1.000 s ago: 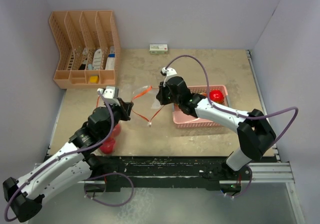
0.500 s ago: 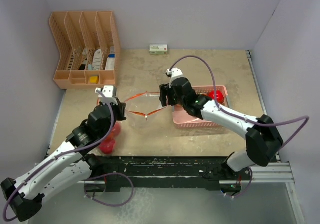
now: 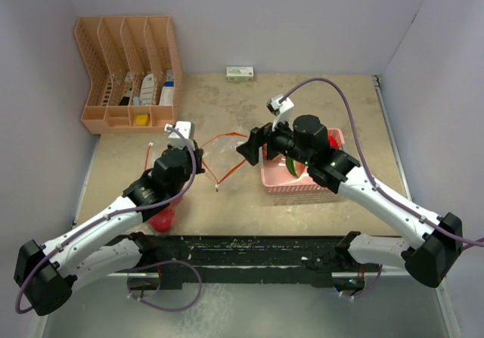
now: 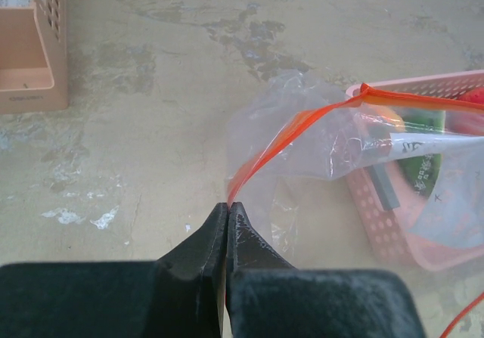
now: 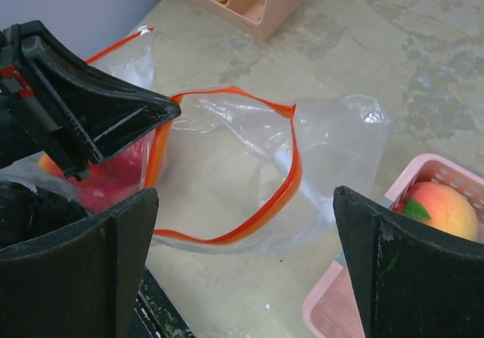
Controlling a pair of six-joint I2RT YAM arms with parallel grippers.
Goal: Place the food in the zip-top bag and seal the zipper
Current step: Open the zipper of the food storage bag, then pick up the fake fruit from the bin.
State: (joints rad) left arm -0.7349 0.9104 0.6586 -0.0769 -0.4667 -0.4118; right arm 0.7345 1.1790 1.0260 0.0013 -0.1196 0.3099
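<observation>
Low in the left wrist view, the left gripper (image 4: 228,208) pinches the orange-rimmed clear plastic zip-top bag (image 4: 302,137). The right gripper (image 5: 243,202) hangs wide open above its mouth; best it clamps the opposite rim, while peach-orange toy fruit (image 5: 445,208) lies in the pink plastic basket (image 5: 325,311).

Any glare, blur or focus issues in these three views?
Top external: even light, soft shadows, sharp all over. Left wrist: own jaws dark and soft at the bottom edge; the clear bag shows white glare and warps the basket behind it. Right wrist: near jaws dark, slightly soft; the bag's orange zipper is crisp.
</observation>
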